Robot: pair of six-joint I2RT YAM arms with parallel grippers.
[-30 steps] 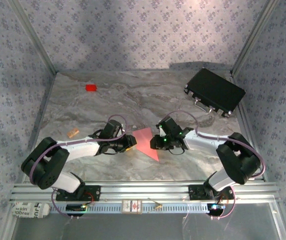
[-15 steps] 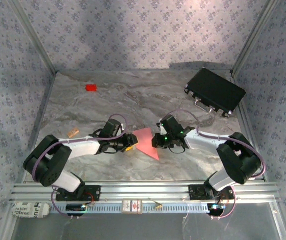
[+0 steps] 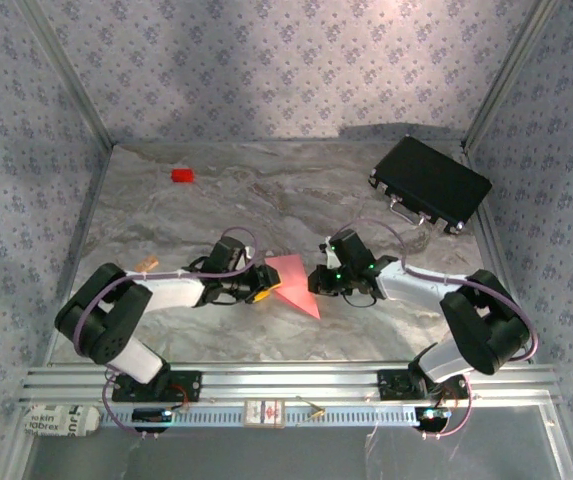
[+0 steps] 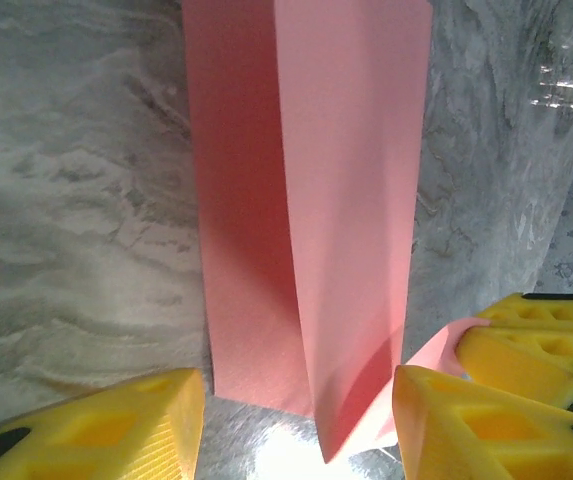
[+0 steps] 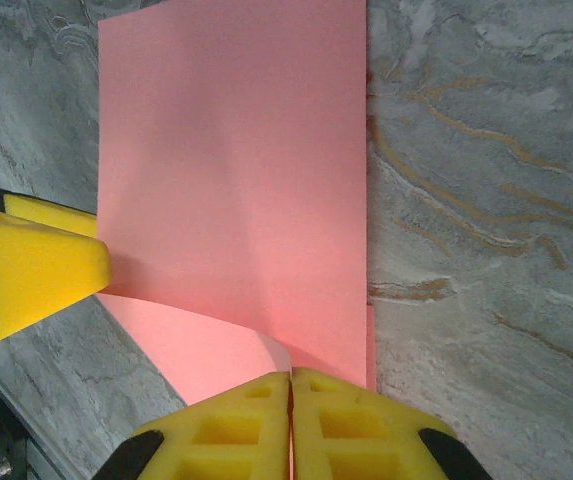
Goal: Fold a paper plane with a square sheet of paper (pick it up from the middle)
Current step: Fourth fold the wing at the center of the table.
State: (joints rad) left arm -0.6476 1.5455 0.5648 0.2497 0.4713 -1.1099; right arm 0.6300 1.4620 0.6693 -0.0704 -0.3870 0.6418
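One edge of the sheet (image 5: 231,180) lies pinched in the right claw (image 5: 291,388).

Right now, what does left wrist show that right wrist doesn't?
Left wrist: the left gripper open, its fingers either side of the sheet, which has a lengthwise crease running away from the camera. Right wrist: the right gripper shut on the sheet's near edge, with the top layer lifted off a lower one. Both: the same salmon-pink sheet lying on the marbled table.

We see a smooth, matt sheet of paper (image 5: 231,180), a faintly glossy marbled surface (image 5: 486,150), and the right tool (image 5: 289,380) with matt yellow pads (image 5: 366,425).
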